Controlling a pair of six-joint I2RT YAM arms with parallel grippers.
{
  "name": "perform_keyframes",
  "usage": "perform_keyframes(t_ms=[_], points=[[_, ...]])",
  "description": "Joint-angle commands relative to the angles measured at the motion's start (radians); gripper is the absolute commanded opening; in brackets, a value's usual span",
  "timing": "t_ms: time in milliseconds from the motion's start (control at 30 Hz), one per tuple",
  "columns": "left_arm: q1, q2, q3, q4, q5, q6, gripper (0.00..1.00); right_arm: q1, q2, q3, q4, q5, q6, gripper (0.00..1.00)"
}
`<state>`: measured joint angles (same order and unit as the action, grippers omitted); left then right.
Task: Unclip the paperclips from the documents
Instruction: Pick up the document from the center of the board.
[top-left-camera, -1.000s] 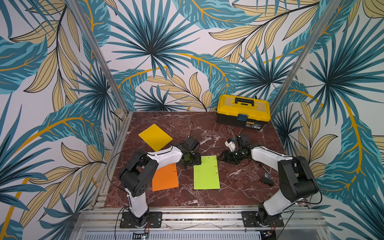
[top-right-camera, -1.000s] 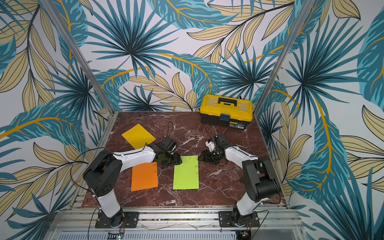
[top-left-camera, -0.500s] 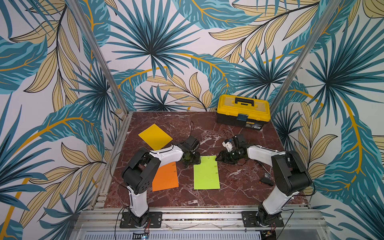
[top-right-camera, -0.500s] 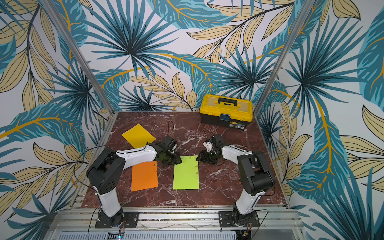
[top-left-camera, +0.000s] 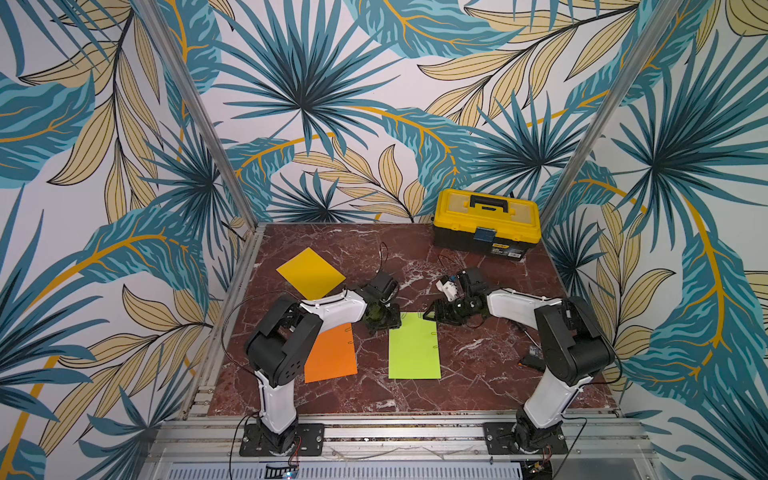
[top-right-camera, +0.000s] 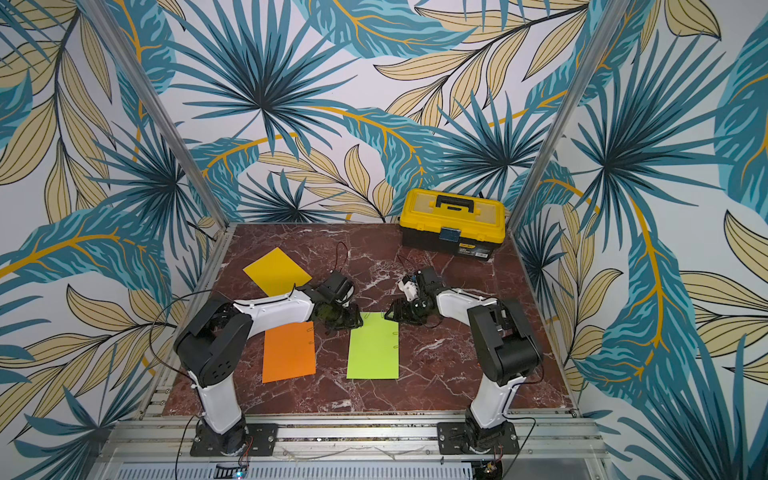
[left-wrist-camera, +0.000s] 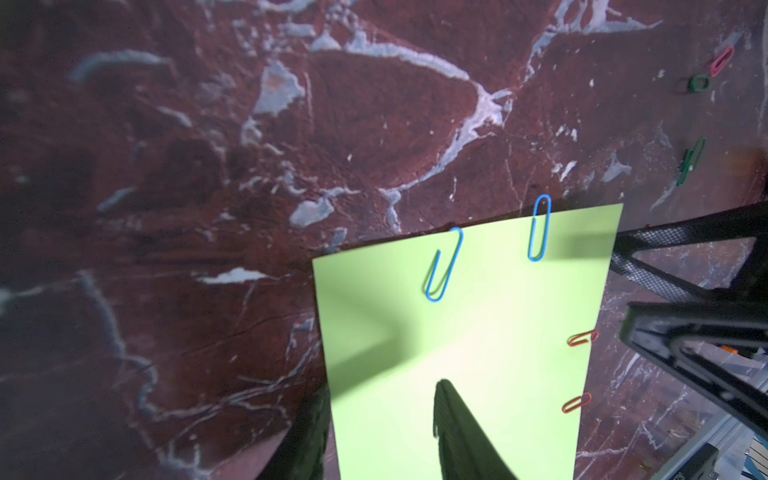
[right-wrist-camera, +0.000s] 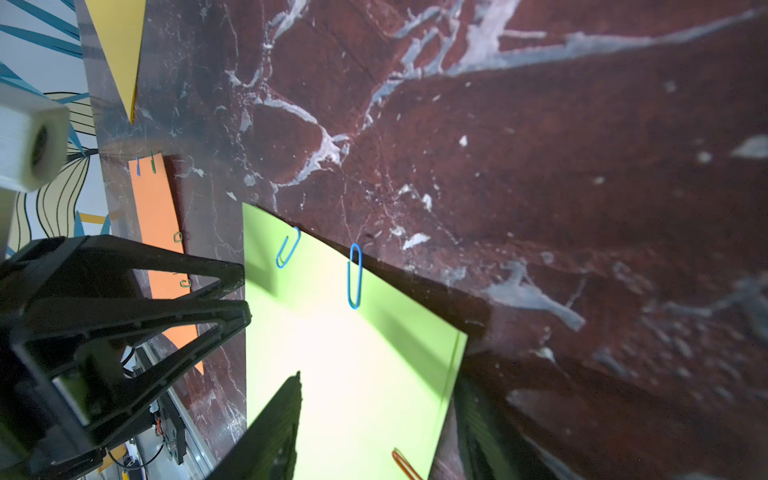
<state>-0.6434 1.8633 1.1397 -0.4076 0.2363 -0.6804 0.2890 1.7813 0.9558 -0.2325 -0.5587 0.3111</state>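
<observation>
- Two robot arms meet over the lime green paper sheet (top-left-camera: 413, 347) at centre of the red-brown marble tabletop (top-left-camera: 478, 374). The orange paper sheet (top-left-camera: 330, 353) lies just beside it, and the golden yellow paper sheet (top-left-camera: 311, 272) sits farther back, near the left arm.
- The left gripper (left-wrist-camera: 382, 436) stands part-open near one far corner of the green sheet, one finger over the paper, the other just beside its edge; nothing gripped.
- The right gripper (right-wrist-camera: 380, 432) is likewise open at the opposite far corner, one finger over the paper and one off it; holding nothing.
- On the green sheet: two blue wire paperclips (left-wrist-camera: 444, 266) on the far short edge, two red wire paperclips (left-wrist-camera: 583, 338) on the side nearer the right arm.
- The orange sheet carries at least four more, blue and green paperclips (right-wrist-camera: 153, 163).
- Three loose coloured paperclips (left-wrist-camera: 697, 83) lie on bare marble, prob. pulled already.
- The yellow sheet shows no clips in both top views, tho clips there would be too small to rule out.
- Est.: under halfway; eight-plus clips left to pull.
</observation>
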Motion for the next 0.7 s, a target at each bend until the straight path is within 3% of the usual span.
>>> perform_keyframes(t_ms=[0, 433, 667], points=[[0.002, 0.045, -0.026, -0.031, 0.004, 0.005, 0.43, 0.006, 0.047, -0.036, -0.025, 0.022, 0.015, 0.6], [0.002, 0.046, -0.031, -0.03, 0.001, 0.0, 0.42, 0.006, 0.021, -0.081, 0.074, -0.053, 0.037, 0.51], [0.001, 0.044, -0.032, -0.028, 0.0, -0.001, 0.42, 0.007, 0.02, -0.081, 0.074, -0.041, 0.031, 0.39]])
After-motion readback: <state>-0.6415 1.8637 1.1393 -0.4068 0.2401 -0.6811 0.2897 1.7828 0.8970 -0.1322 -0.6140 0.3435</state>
